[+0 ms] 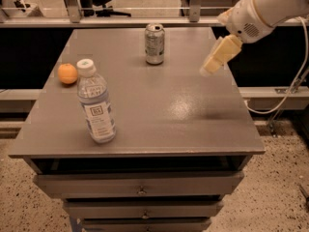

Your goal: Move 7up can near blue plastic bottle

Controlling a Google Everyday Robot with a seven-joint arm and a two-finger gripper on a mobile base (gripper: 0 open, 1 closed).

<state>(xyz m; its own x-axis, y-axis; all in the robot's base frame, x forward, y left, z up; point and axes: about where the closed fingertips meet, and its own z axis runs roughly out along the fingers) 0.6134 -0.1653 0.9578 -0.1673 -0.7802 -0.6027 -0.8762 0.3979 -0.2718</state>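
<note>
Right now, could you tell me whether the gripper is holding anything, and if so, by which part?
Nothing is held. The gripper hangs above the table, to the right of the 7up can and apart from it.

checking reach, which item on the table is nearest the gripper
The 7up can, far edge; gripper hovers at its right, bottle and orange sit farther left.

Blurred gripper (216, 62) above table's (193, 129) right, arm (273, 6) cropped
</note>
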